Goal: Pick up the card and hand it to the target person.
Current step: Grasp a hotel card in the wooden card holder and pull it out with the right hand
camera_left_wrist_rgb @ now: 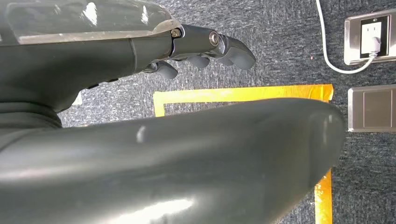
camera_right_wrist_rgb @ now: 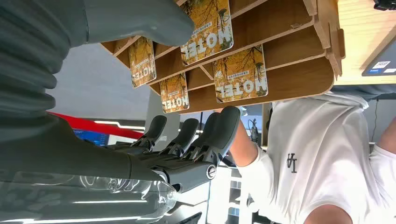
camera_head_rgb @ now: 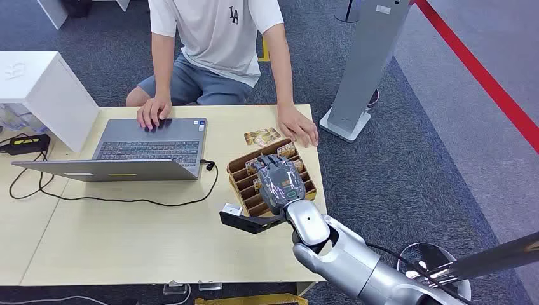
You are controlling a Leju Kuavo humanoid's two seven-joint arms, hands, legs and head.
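Observation:
Several yellow "MOTEL" cards [camera_right_wrist_rgb: 241, 74] stand in the slots of a wooden rack [camera_head_rgb: 238, 173] near the table's right edge. My right hand [camera_head_rgb: 278, 182] hovers just above the rack with its fingers [camera_right_wrist_rgb: 219, 126] spread apart from the thumb, holding nothing. Beyond the rack, a loose card [camera_head_rgb: 261, 136] lies flat on the table. The person [camera_head_rgb: 219, 38] sits at the far side, one hand [camera_head_rgb: 299, 127] resting beside that card and the other on the laptop. My left hand [camera_left_wrist_rgb: 205, 49] hangs over the carpet, fingers loosely extended and empty.
An open grey laptop [camera_head_rgb: 149, 149] with a black cable [camera_head_rgb: 127, 200] sits left of the rack. A white box [camera_head_rgb: 44, 89] stands at the far left. A grey floor stand [camera_head_rgb: 362, 70] rises right of the table. Yellow tape [camera_left_wrist_rgb: 243, 93] and a floor socket [camera_left_wrist_rgb: 371, 37] lie below my left hand.

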